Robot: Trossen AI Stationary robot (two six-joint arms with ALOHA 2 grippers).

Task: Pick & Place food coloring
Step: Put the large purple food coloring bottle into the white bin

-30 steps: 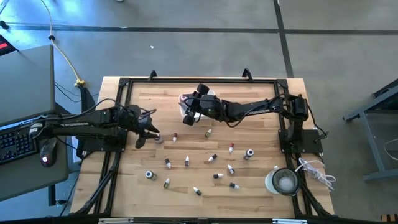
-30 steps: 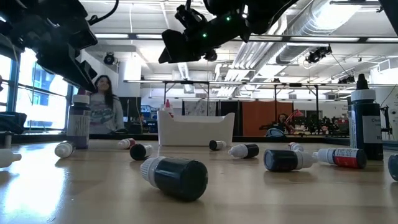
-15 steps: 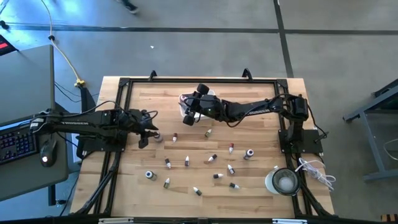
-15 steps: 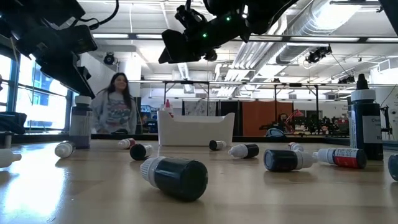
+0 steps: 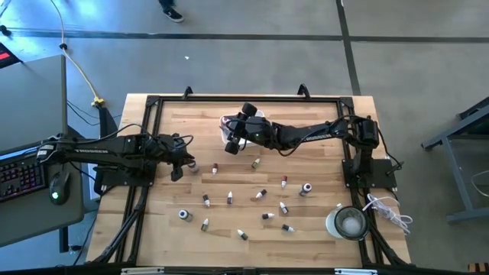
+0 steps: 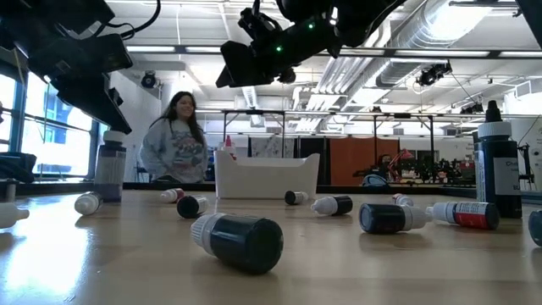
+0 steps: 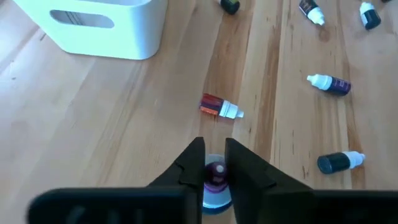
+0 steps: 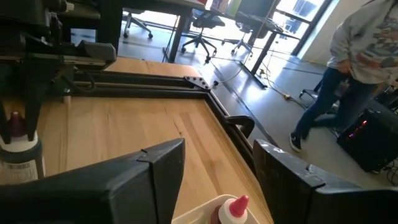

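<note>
gripping an upright bottle of food coloring (image 7: pixel 215 180), the left gripper (image 7: pixel 214 163) has its fingers (image 7: pixel 193 163) clamped on the dark red cap, one on each side, near the bench's (image 5: pixel 321 229) left edge. a red-bodied bottle (image 7: pixel 220 107) lies on its side just beyond the fingertips. other bottles (image 5: pixel 263 195) lie scattered over the bench's middle. right gripper (image 5: pixel 235 134) hangs above the white tray (image 6: pixel 266 175) by the far edge, fingers apart, nothing between them. a person (image 6: pixel 176 139) stands beyond the bench.
</note>
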